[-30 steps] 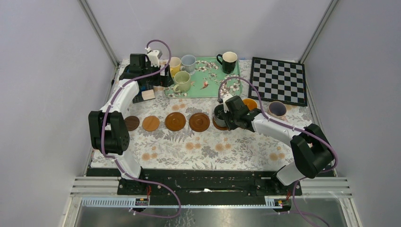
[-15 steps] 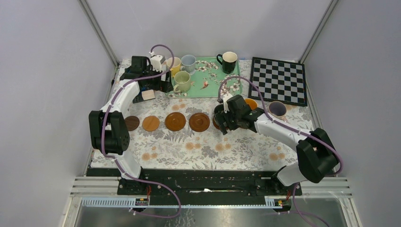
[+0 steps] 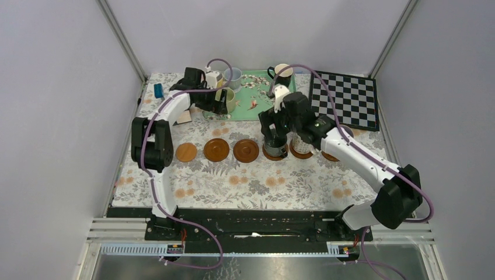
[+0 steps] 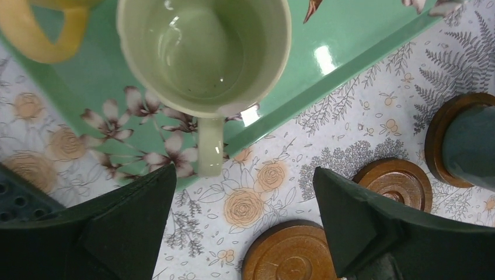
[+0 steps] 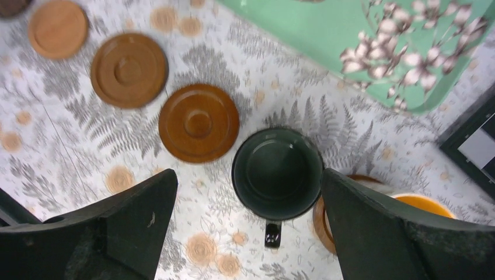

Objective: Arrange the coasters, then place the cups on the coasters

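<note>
Now the right claw [image 5: 248, 178] is lifting away, released, leaving the dark green mug [image 5: 277, 173] sitting on its coaster [image 4: 436, 137]. The left claw [image 4: 245, 175], also released, is hovering beside the pale green mug [image 4: 204, 52] on the far tray [image 4: 350, 46], likely next.

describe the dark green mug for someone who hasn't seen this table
In front of the green tray a row of coasters crosses the table. The dark green mug stands on the one just right of the four bare coasters. Unlike the floral mug beside it, it is plain and dark inside and out.
</note>
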